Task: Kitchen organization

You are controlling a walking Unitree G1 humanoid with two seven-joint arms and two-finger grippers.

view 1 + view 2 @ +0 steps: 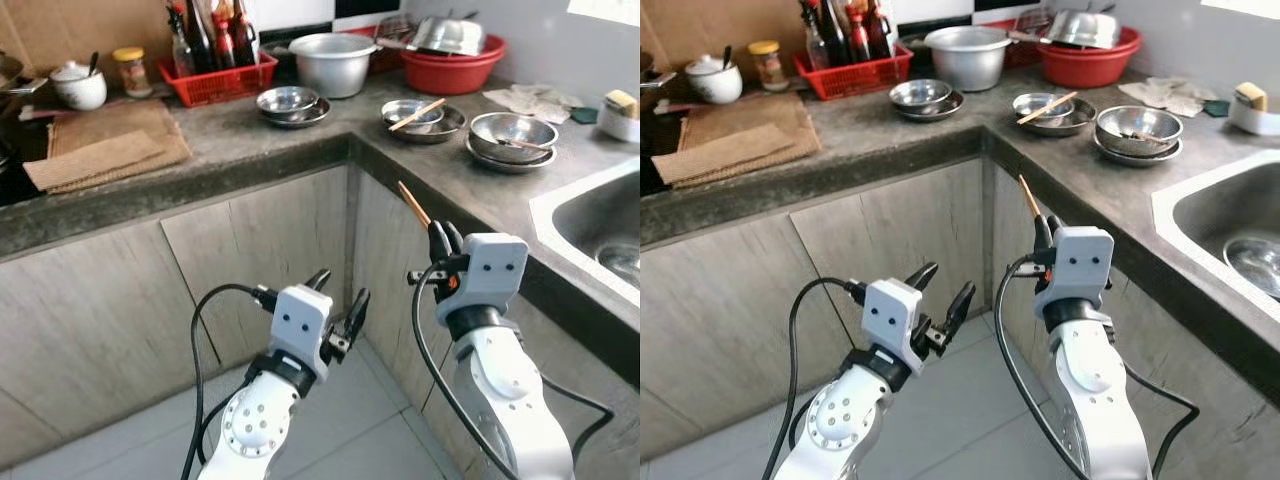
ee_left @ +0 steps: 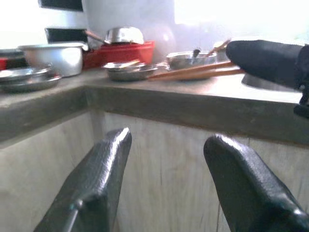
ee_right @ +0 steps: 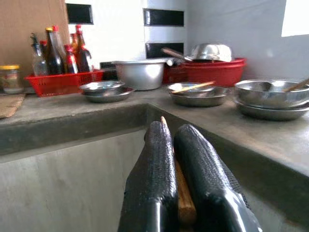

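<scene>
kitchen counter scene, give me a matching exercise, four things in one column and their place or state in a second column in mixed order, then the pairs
Things:
1. right gripper
2. left gripper
3. sauce bottles
4. loose chopstick

Places or states:
A. standing in the red basket
B. open, holding nothing, in front of the cabinet doors
C. shut on a pair of chopsticks
D. lying across a steel bowl on the counter

Pairs: 1-C, 2-B, 3-A, 4-D

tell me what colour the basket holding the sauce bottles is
Red; the basket shows best in the left eye view, at the back of the counter.
</scene>
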